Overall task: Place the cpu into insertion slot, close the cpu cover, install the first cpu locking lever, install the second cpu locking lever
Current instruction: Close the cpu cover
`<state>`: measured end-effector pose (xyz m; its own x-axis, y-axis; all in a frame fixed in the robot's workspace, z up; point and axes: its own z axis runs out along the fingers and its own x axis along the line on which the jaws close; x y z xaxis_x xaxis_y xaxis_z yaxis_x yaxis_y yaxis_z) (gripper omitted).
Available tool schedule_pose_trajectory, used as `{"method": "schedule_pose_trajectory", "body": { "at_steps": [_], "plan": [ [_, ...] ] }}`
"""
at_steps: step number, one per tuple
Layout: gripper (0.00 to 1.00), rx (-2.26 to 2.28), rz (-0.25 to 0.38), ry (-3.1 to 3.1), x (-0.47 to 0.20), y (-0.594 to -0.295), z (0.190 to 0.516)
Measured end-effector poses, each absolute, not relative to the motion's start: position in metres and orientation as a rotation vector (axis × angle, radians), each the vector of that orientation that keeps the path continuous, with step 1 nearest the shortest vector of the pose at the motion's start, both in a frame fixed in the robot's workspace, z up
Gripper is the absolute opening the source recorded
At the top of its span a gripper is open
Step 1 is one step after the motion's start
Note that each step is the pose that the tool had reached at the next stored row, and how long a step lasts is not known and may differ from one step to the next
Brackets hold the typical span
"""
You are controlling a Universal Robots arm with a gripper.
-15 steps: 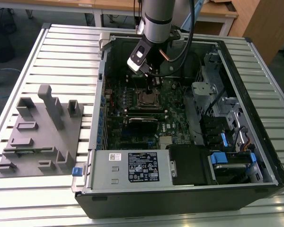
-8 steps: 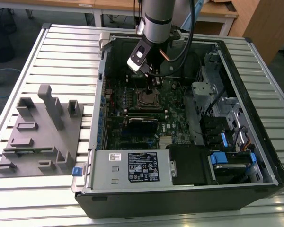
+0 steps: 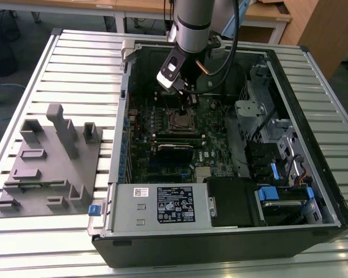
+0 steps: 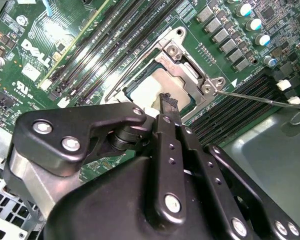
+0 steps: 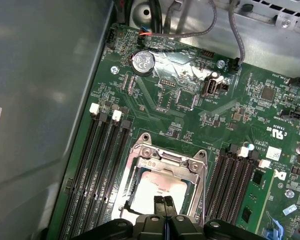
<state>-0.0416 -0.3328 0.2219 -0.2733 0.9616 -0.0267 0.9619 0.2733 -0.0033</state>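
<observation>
The cpu (image 5: 156, 189) lies in its socket on the green motherboard (image 5: 190, 100), its dull silver top showing through the window of the cpu cover (image 5: 166, 161). The cover lies flat over it, as the second wrist view also shows: cpu (image 4: 151, 89), cover (image 4: 190, 62). My gripper (image 5: 164, 202) is shut with nothing between its black fingers, and its tips hang just over the cpu's edge; I cannot tell whether they touch. In the exterior view the gripper (image 3: 184, 99) hangs inside the open case over the socket (image 3: 181, 120). A thin lever wire (image 4: 262, 97) sticks out beside the socket.
Black memory slots (image 5: 102, 165) flank the socket on both sides. A silver power-supply box (image 3: 162, 204) stands at the case's near edge, with drive bays (image 3: 272, 133) on the exterior view's right. A grey fixture plate (image 3: 46, 162) lies on the slatted table at that view's left.
</observation>
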Motion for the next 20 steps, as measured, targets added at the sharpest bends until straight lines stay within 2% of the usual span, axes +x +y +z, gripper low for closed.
{"method": "schedule_pose_trajectory", "body": {
  "at_steps": [20],
  "plan": [
    [0.1, 1.821, -0.029, 2.536, -0.0416, -0.3328, 0.2219]
  ]
}}
